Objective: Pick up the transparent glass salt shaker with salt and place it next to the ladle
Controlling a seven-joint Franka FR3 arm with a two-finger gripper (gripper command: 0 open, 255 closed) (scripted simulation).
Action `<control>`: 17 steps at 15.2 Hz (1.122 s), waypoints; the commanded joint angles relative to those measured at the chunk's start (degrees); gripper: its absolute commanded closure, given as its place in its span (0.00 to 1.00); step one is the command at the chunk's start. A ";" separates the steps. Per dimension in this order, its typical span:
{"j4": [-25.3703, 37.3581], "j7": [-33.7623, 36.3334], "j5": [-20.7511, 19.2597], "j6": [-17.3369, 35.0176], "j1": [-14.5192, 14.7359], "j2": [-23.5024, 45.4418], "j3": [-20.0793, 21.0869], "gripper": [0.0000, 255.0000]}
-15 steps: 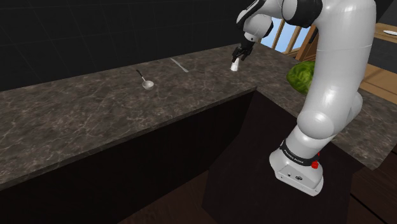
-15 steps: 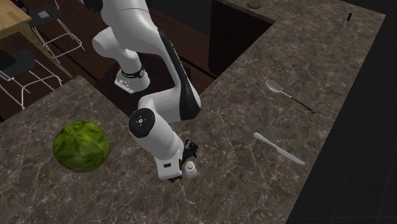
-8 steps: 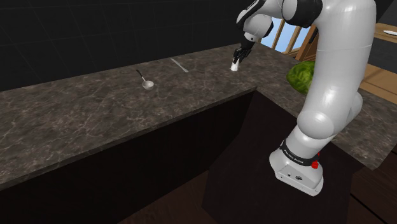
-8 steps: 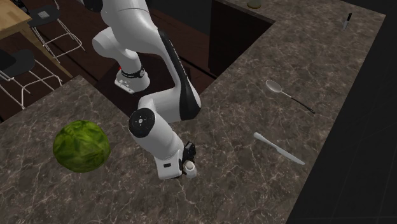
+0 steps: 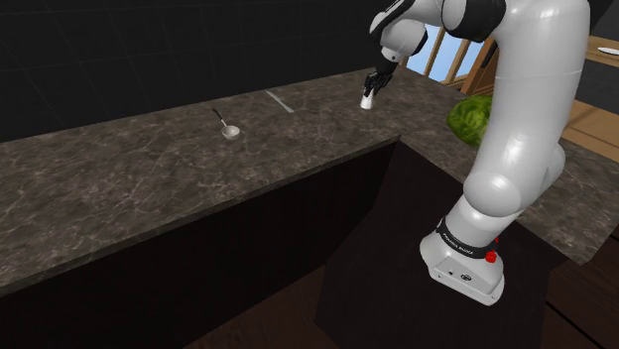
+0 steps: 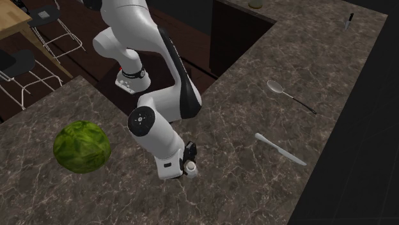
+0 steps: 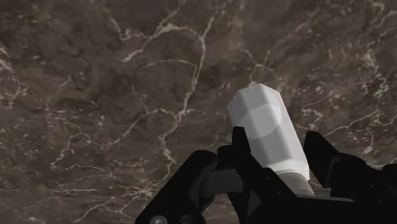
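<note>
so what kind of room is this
Most likely a home kitchen: a long dark marbled counter carries a ladle and a green head of lettuce, and stools stand by a wooden table beyond it.

I've got a home kitchen on my screens. A dark, pale-veined stone countertop [image 6: 243, 83] wraps round in a bend, and the shoulder view shows dark cabinet fronts [image 5: 198, 268] beneath it. In the second exterior view there's kitchenware out on the stone: a ladle [image 6: 289, 94] at three o'clock, a table knife [image 6: 280, 149] at four, and a round green head of lettuce between eight and nine. Up at ten o'clock I see thin-legged stools [image 6: 16, 61] beside a wooden table [image 6: 13, 25], so that's a dining corner. In the shoulder view, between one and two o'clock, a wood-framed window [image 5: 433, 58] shows blue. Beyond the counter's far edge is a black area.
</note>
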 commanded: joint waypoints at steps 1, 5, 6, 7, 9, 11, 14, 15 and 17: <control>0.41 0.72 -0.83 -1.05 0.24 -0.83 -0.39 1.00; 1.44 2.15 -2.41 -3.23 0.67 -2.35 -1.08 1.00; 1.73 2.49 -2.78 -3.78 0.76 -2.71 -1.24 1.00; 2.04 2.84 -3.15 -4.35 0.85 -3.06 -1.39 1.00; 2.69 3.51 -3.87 -5.49 1.01 -3.73 -1.67 1.00; 3.40 4.16 -4.55 -6.65 1.15 -4.36 -1.93 1.00; 4.57 5.10 -5.51 -8.44 1.31 -5.23 -2.28 1.00; 4.99 5.40 -5.80 -9.05 1.36 -5.50 -2.38 1.00; 5.87 5.99 -6.38 -10.28 1.44 -6.01 -2.58 1.00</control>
